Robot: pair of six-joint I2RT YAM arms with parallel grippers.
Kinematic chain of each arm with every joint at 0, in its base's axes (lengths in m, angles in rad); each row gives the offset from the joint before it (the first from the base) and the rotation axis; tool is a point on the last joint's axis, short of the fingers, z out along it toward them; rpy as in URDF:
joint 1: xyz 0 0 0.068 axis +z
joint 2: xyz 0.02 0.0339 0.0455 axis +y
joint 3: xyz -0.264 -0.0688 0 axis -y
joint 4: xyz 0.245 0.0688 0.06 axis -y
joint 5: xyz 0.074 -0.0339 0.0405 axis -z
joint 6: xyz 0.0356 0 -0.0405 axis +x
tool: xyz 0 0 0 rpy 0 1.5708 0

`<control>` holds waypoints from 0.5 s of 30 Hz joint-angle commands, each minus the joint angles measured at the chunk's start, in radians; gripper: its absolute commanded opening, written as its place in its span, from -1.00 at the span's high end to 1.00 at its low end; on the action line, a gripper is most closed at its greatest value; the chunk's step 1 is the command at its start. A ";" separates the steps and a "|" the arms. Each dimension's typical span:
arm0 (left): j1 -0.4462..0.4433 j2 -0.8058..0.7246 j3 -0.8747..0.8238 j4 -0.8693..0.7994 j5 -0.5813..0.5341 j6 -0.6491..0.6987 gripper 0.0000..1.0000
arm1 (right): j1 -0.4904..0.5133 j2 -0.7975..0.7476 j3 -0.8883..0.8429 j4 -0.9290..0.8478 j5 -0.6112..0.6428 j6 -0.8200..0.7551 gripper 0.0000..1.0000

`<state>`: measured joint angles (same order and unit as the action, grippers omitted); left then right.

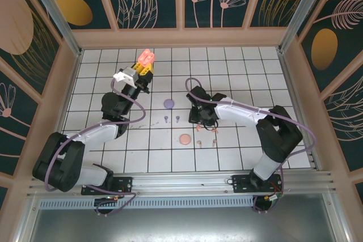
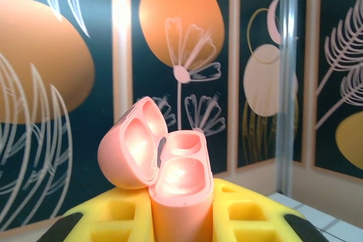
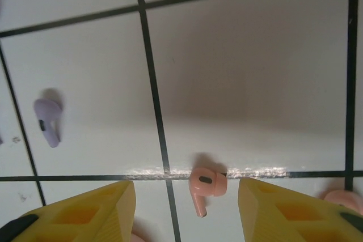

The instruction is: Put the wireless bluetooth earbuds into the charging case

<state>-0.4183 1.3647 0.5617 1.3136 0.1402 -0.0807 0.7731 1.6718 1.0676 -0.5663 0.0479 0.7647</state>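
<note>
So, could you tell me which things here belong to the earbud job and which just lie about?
Job: open pink charging case, held by left gripper; pink earbud below open right gripper.
Lying about for now: lilac earbud; lilac disc; pink disc.

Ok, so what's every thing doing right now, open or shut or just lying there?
pink case: lid open, both sockets empty.
left gripper: shut on the pink case.
right gripper: open, over the pink earbud.
pink earbud: lying loose on the table.
purple earbud: lying loose on the table.
</note>
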 commanded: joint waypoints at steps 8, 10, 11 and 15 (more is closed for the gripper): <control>-0.013 0.042 -0.036 0.116 -0.049 0.005 1.00 | 0.026 0.072 -0.016 -0.017 0.041 0.143 0.02; -0.016 0.043 -0.042 0.114 -0.042 -0.001 1.00 | 0.026 0.087 -0.013 -0.013 0.038 0.153 0.04; -0.017 0.045 -0.042 0.113 -0.037 -0.004 1.00 | 0.026 0.093 -0.010 -0.012 0.038 0.157 0.05; -0.024 0.054 -0.045 0.113 -0.017 -0.006 1.00 | 0.026 0.112 -0.010 -0.006 0.038 0.176 0.10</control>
<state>-0.4332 1.4063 0.5251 1.3643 0.1005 -0.0795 0.7902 1.7699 1.0645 -0.5655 0.0639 0.9028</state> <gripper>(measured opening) 0.224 0.453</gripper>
